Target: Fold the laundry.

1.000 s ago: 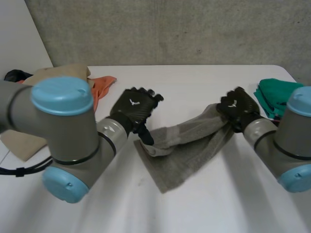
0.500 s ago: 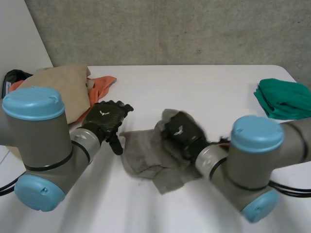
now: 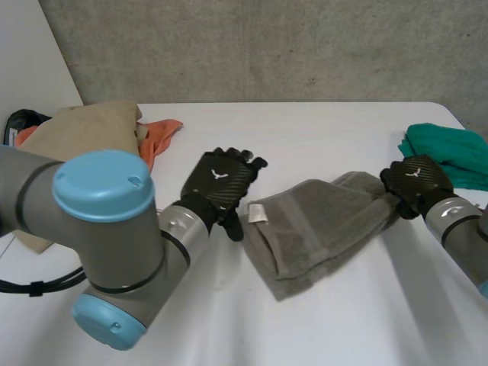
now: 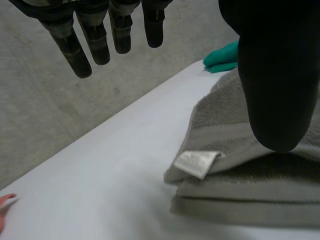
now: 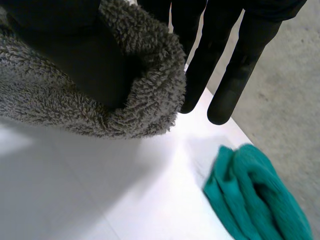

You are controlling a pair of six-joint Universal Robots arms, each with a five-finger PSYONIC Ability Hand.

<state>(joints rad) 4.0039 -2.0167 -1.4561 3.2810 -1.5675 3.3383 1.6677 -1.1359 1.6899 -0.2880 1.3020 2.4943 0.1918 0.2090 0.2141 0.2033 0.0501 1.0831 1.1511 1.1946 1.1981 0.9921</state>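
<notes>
One towel (image 3: 320, 229), grey terry, lying on a slant right of mid-table: left end nearer, right end farther.

Risk 1: the right end looks raised off the table and the hold on it seems slight. It could slip free and the stacked layers fall open.
Risk 2: nothing pins the left end. A pull from the right would likely drag the whole towel toward the green cloth (image 3: 446, 156) rather than draw it taut.
Risk 3: the layer edges are not flush, so a further fold made now would lock in the skew.

Appearance: folded at least once. Layers show at the left end, the upper set back from the lower. A white label (image 4: 196, 162) sits at the left corner. Pile is thick and soft, rumpled toward the right.

Right hand (image 3: 415, 181) is at the towel's right end: the edge wraps over the thumb with straight fingers (image 5: 225, 75) against it, a pinch.
Left hand (image 3: 221, 181) is just left of the label corner, fingers (image 4: 75, 45) straight and spread, holding nothing. Its thumb hangs just left of the towel; contact unclear.

Beige cloth (image 3: 84, 141) and orange cloth (image 3: 160, 133) lie far left on the white table (image 3: 305, 130).
</notes>
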